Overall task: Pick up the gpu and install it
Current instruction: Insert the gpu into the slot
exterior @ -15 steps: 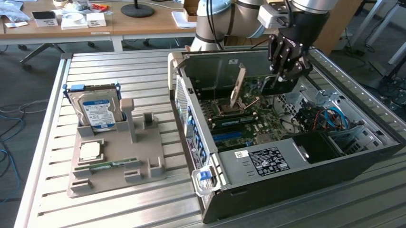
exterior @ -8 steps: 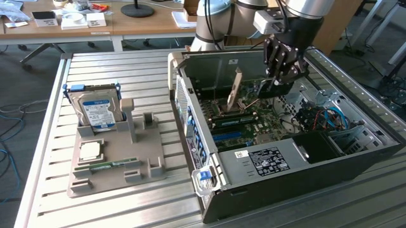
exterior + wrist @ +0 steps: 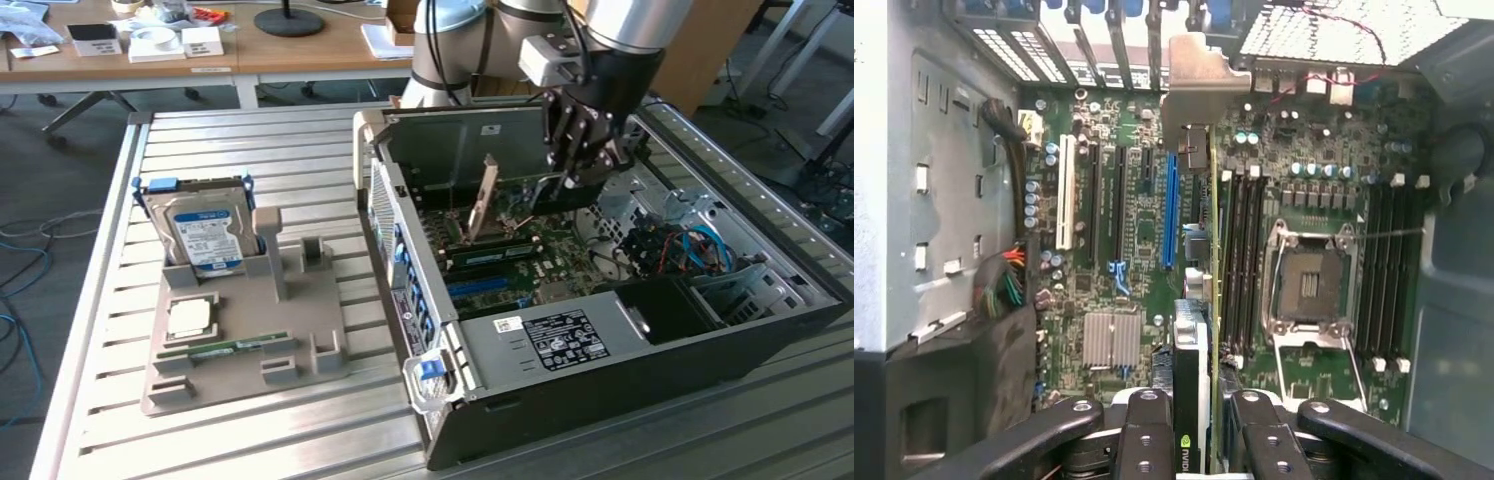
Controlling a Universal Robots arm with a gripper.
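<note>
Tool point(image 3: 1199, 445) clamped on the one gpu point(image 3: 1192, 335), held upright over the motherboard point(image 3: 1124, 260) inside one open computer case point(image 3: 641, 345).

Silver arm point(image 3: 635, 22), black jointed hand point(image 3: 575, 177)

Arm point(image 3: 627, 30) at upper right of exterior frame, wrist pointing down; gripper point(image 3: 571, 178) fingers point(image 3: 1146, 430) apparently clamped on the gpu point(image 3: 1192, 335).
</note>
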